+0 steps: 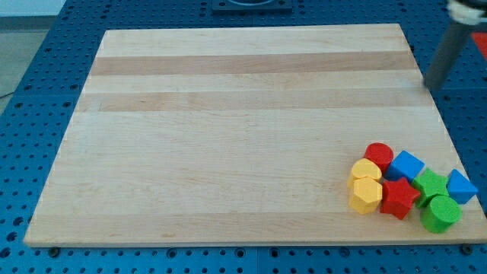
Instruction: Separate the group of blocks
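Several blocks sit packed together at the board's bottom right corner. A red cylinder (378,155) is at the group's top left, with a blue cube (407,165) to its right. Two yellow blocks (365,170) (366,194) stand on the left side, the lower one hexagonal. A red star-like block (399,198) is in the middle. A green star-like block (430,183) and a green cylinder (440,213) are to its right, and a blue triangular block (460,186) is at the far right. My tip (431,85) is blurred, at the board's right edge, far above the group.
The wooden board (228,129) lies on a blue perforated table (30,91). The group lies close to the board's right and bottom edges.
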Motion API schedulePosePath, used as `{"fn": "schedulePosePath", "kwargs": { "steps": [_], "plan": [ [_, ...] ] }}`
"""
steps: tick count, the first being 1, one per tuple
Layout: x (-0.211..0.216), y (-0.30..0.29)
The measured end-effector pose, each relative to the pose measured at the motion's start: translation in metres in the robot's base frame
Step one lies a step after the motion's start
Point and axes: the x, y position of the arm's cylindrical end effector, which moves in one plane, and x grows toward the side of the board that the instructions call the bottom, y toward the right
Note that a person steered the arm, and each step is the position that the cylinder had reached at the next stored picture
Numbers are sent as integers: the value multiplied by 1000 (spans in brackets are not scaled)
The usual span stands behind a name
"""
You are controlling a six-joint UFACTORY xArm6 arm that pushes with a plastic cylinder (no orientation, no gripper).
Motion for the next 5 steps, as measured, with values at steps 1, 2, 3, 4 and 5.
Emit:
{"fn": "schedulePosePath", "kwargs": {
  "steps": [1, 2, 3, 4, 5],
  "plan": [
    [4, 10],
    [26, 10],
    [65, 9],
    [69, 10],
    [98, 9]
  ]
}}
